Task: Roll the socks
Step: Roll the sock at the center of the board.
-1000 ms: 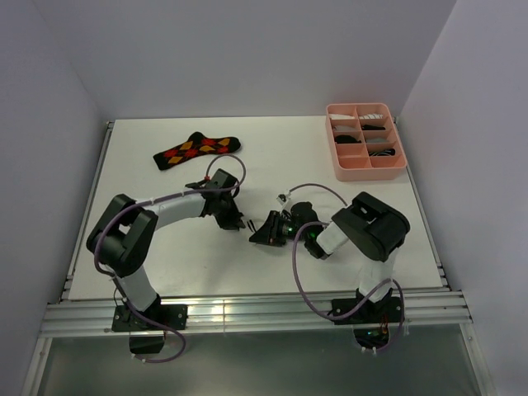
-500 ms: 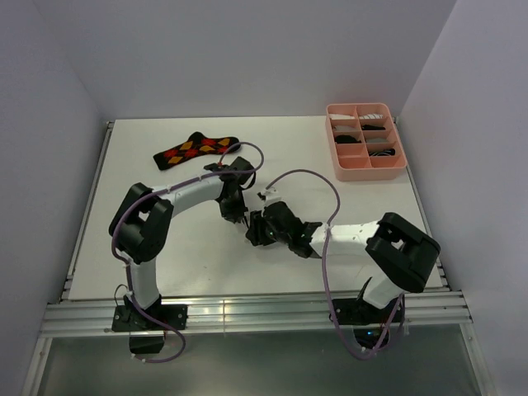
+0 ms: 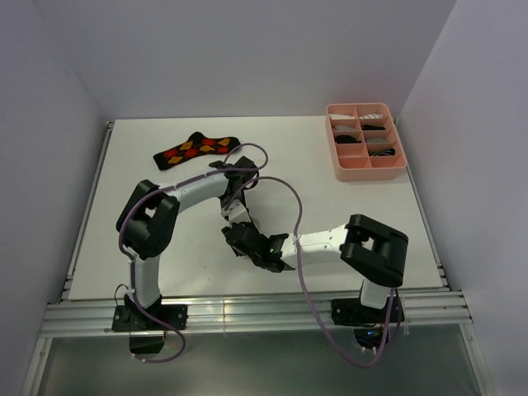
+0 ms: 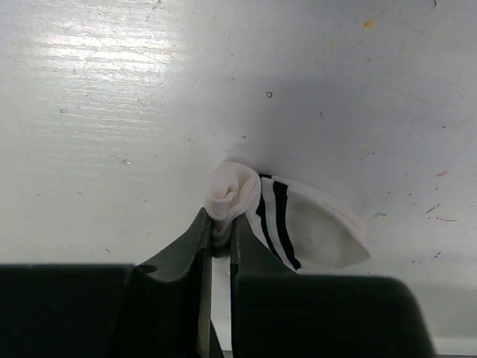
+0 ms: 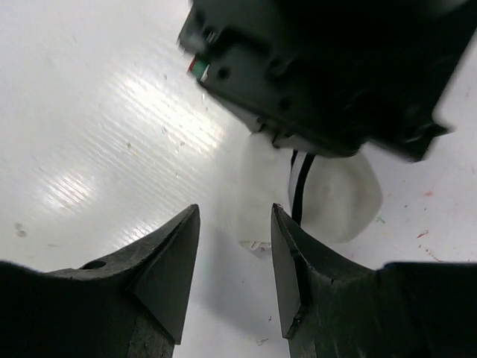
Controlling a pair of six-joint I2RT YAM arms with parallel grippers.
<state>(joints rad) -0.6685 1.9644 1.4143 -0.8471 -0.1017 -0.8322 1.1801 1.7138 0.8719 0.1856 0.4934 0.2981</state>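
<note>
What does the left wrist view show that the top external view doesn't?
Only the left wrist view shows the white striped sock, rolled at one end and pinched in the left gripper. Only the top external view shows the argyle sock lying flat at the far left, and the pink tray at the far right. Both show the left gripper and the white table.

A pink compartment tray [image 3: 371, 172] sits at the far right of my white surface [image 3: 313, 148], well apart from the middle. Seen close, the surface [image 4: 112, 89] is scuffed and flecked with small specks. A metal rail [image 3: 247, 313] runs along its near edge, and pale walls [image 3: 247, 58] enclose it.
</note>
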